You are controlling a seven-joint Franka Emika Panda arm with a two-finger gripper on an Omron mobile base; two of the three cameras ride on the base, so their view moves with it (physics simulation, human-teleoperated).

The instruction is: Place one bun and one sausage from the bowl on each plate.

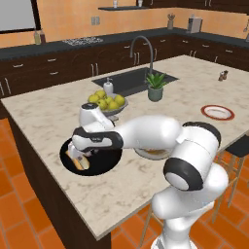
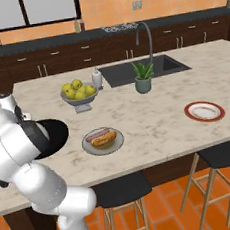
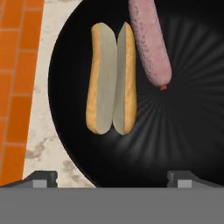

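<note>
Directly ahead of the gripper, jaws spread wide, a bun lies in the bowl beside a sausage

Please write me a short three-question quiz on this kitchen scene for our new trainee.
1. True or false: the grey-rimmed plate already holds a bun and a sausage.
2. What remains in the black bowl? A) two buns B) one bun and one sausage C) nothing
3. Is the gripper open or shut?

Key: 1 true; 2 B; 3 open, above the bowl, holding nothing. The red-rimmed plate is bare.
</note>
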